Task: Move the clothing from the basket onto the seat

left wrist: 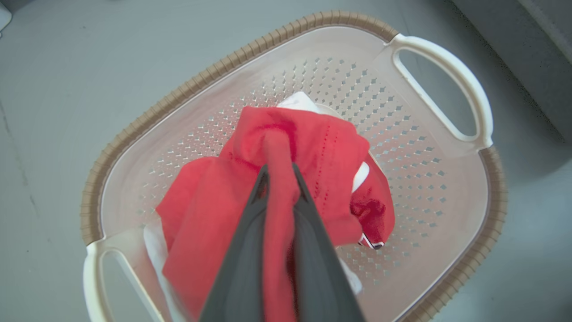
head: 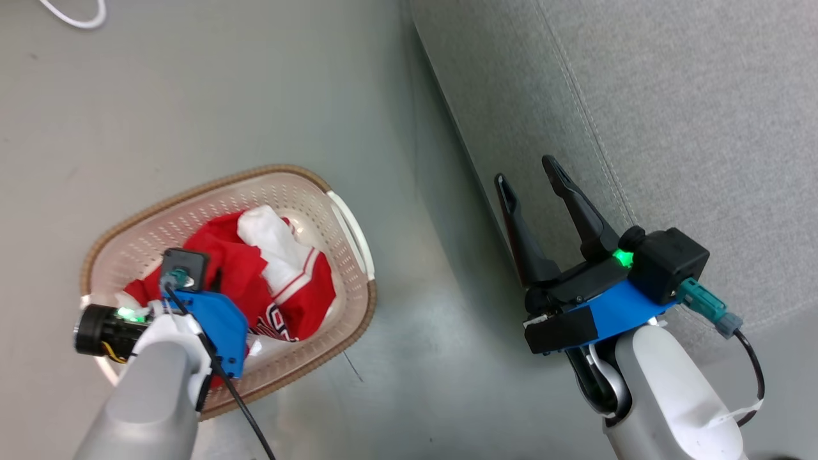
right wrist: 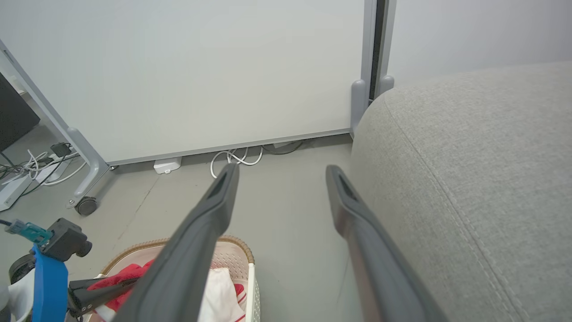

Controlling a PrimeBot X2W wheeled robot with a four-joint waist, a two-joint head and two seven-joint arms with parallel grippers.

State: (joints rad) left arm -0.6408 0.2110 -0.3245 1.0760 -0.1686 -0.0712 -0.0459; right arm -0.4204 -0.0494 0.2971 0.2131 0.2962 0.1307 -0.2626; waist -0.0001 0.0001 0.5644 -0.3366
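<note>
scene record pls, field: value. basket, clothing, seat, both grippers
basket: on floor, on the robot's left side
clothing: red with white trim, bunched inside basket
seat: light grey sofa, right of basket, strip of floor between
left gripper: shut on clothing, over basket
right gripper: open, holding nothing, at seat edge
task state: clothing not yet on seat

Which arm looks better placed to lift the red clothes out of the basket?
Left: the left gripper is shut on the clothing in the basket; the right gripper hangs open and empty by the seat.
</note>
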